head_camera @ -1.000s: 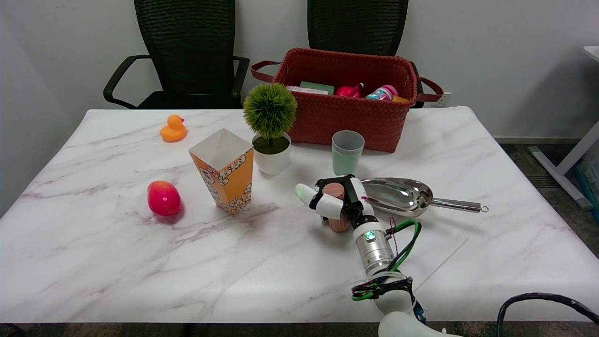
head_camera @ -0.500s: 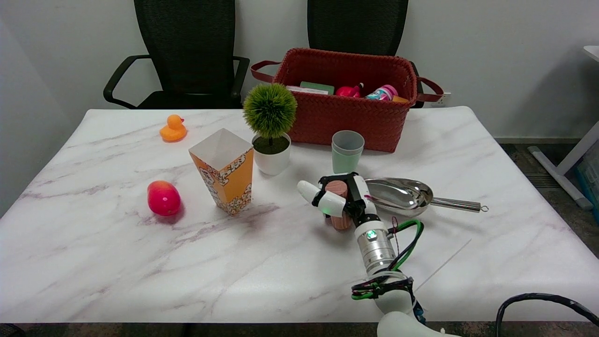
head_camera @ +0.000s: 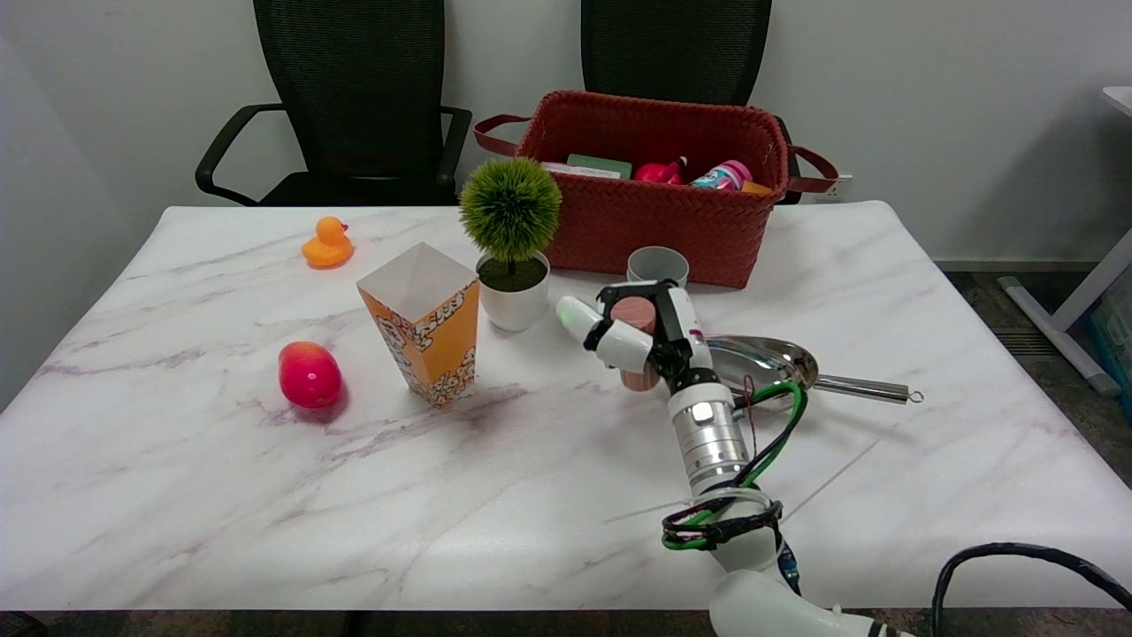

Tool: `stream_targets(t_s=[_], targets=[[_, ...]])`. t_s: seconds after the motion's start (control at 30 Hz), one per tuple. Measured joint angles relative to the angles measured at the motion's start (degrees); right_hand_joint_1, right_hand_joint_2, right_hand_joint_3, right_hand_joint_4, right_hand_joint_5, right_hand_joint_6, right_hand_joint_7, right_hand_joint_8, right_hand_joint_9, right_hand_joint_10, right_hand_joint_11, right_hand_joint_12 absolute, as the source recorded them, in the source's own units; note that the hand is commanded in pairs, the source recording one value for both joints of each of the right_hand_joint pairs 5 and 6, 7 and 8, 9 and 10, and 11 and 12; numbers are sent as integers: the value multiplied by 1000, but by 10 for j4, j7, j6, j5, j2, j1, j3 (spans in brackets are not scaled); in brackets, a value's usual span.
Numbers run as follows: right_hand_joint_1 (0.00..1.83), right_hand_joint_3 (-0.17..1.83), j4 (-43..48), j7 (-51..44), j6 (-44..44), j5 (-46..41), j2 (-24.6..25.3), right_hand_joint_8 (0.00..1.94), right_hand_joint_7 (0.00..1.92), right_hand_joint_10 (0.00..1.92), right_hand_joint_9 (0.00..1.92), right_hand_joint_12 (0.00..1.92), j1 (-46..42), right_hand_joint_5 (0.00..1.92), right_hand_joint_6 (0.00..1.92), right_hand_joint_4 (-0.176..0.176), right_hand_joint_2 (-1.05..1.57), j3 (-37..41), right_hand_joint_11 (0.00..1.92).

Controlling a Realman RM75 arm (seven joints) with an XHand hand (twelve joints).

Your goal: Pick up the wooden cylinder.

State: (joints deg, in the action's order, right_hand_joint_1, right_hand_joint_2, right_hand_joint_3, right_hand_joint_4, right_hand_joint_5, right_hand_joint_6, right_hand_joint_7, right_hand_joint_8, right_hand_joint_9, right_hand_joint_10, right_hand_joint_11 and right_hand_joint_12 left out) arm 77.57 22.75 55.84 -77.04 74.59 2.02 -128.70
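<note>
Hand grips wooden cylinder; popcorn box lettering unreadable.

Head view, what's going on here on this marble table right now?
The robot's right hand grips the wooden cylinder upright, its fingers wrapped around the middle, and appears to have it raised off the marble table. Just behind the hand stands a pale green cup, to its right lies a metal scoop, and a popcorn box stands to its left.
</note>
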Motion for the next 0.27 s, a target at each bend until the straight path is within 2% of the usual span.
stream_targets(t_s=[0.27], targets=[[955, 710, 28, -14, 4, 35, -1, 1920, 1920, 1920, 1920, 1920, 7, 1920, 1920, 0, 1178, 21, 1920]])
